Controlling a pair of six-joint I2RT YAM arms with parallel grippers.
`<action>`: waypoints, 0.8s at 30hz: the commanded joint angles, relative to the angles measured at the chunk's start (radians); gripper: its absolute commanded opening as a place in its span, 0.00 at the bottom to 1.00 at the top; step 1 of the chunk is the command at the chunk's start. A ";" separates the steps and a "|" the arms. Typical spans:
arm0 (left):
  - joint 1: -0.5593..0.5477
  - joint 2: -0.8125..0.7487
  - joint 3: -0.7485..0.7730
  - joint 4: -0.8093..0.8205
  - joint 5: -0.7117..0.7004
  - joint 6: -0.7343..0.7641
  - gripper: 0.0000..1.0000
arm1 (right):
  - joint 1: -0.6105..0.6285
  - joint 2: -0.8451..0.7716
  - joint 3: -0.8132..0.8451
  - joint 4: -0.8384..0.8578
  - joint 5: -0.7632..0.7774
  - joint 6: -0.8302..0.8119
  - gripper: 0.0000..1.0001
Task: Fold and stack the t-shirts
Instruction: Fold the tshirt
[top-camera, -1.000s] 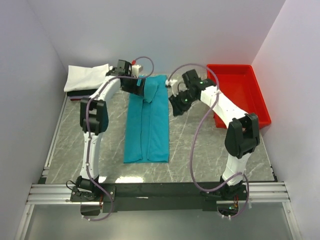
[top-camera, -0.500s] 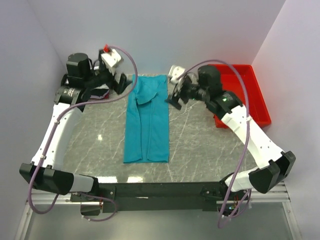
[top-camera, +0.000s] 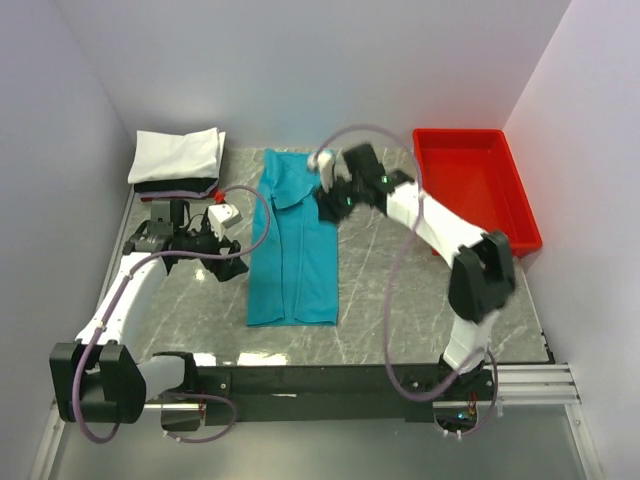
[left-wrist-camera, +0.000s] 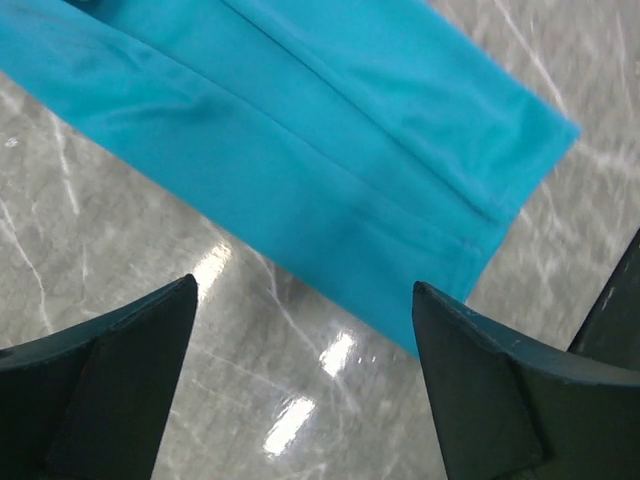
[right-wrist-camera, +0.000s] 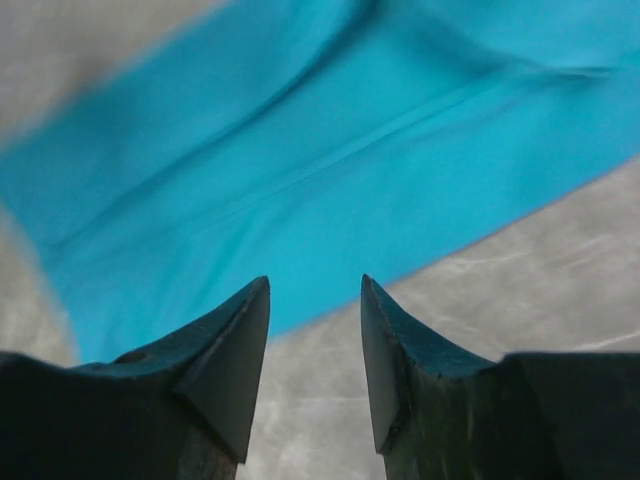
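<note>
A teal-blue t-shirt (top-camera: 295, 240), folded lengthwise into a long strip, lies flat in the middle of the table. My left gripper (top-camera: 235, 266) is open and empty just left of the strip's left edge. In the left wrist view (left-wrist-camera: 305, 290) its fingers (left-wrist-camera: 120, 360) stand wide apart over bare table, with the shirt's edge and corner (left-wrist-camera: 330, 130) ahead. My right gripper (top-camera: 328, 207) is open and empty well above the strip's right edge near its far end. The right wrist view (right-wrist-camera: 315, 285) shows the teal cloth (right-wrist-camera: 300, 150) just ahead. A folded white t-shirt (top-camera: 178, 153) lies on dark shirts (top-camera: 175, 185) at the back left.
A red plastic tray (top-camera: 515, 205) stands at the back right. The table top is grey marble (top-camera: 420, 300). White walls close in the left, back and right sides. A black rail runs along the near edge.
My left gripper has swung from the back left down to the shirt's left edge. My right gripper has moved left over the shirt's right edge. The shirt lies as before, except that the flap at its far end has changed shape.
</note>
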 joint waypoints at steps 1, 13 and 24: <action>0.002 0.020 0.011 0.130 -0.006 -0.160 0.92 | -0.097 0.184 0.316 0.083 -0.012 0.278 0.48; 0.003 0.038 0.065 0.167 -0.103 -0.384 0.93 | -0.192 0.676 0.787 0.215 -0.018 0.750 0.42; 0.003 0.067 0.079 0.169 -0.127 -0.395 0.94 | -0.192 0.748 0.738 0.283 0.000 0.835 0.45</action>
